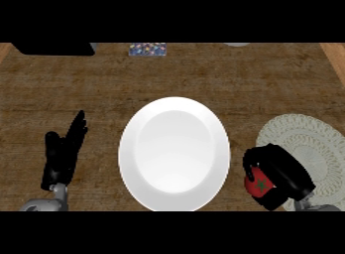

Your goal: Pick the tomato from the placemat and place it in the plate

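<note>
One tomato (258,184), right hand (281,173) curled round it

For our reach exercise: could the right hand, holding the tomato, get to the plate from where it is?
Probably yes: the right hand, curled round the tomato, sits just beside the plate, nothing between them.

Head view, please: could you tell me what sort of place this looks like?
Probably a dining or kitchen surface: a white plate sits on a brown wooden top, a round lace placemat lies beside it, and the right robot hand holds a tomato.
</note>
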Controlling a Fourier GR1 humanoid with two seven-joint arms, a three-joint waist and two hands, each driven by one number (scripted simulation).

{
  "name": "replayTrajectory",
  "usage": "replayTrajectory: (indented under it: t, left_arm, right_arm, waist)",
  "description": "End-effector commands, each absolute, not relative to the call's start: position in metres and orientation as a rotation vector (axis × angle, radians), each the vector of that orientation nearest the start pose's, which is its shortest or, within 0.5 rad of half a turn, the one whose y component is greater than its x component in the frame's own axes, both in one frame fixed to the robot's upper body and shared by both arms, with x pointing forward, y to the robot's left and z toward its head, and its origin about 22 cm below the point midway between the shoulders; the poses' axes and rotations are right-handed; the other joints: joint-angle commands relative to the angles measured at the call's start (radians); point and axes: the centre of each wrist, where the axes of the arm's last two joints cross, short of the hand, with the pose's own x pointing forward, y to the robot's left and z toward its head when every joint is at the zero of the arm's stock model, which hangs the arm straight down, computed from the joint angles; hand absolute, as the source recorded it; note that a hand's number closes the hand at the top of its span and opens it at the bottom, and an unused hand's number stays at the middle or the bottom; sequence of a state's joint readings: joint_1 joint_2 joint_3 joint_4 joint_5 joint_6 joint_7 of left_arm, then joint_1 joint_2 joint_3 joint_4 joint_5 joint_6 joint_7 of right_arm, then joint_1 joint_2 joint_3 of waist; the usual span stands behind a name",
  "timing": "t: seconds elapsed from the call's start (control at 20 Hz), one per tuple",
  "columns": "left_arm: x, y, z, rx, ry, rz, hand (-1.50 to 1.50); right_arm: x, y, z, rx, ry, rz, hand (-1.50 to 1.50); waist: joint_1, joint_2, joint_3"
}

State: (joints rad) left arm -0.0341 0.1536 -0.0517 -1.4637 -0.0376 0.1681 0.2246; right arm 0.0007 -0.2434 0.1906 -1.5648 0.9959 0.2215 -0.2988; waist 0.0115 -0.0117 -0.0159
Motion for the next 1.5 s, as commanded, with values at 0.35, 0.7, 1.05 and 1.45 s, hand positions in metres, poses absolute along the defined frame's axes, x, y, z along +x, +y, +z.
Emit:
replayTrajectory:
  t: [0.35, 0.7, 1.05, 1.45]
  left_arm:
    - [0.255, 0.248, -0.009, 0.243, -1.272, -0.052, 0.0]
    - [0.25, 0.243, -0.013, 0.218, -1.273, -0.057, 0.0]
    - [0.258, 0.251, -0.013, 0.225, -1.293, -0.053, 0.0]
    - [0.244, 0.254, -0.023, 0.249, -1.302, -0.049, 0.0]
  right_arm:
    - [0.222, -0.092, 0.077, -0.834, -1.745, 0.937, 1.5]
    - [0.2, -0.043, 0.101, -1.049, -1.649, 0.697, 1.5]
    - [0.215, 0.004, 0.122, -1.156, -1.501, 0.614, 1.5]
    - [0.269, 0.003, 0.104, -1.171, -1.408, 0.638, 1.5]
  waist:
    - [0.015, -0.009, 0.012]
    - [0.024, 0.0, 0.012]
    - [0.023, 0.013, 0.014]
    - [0.019, 0.016, 0.015]
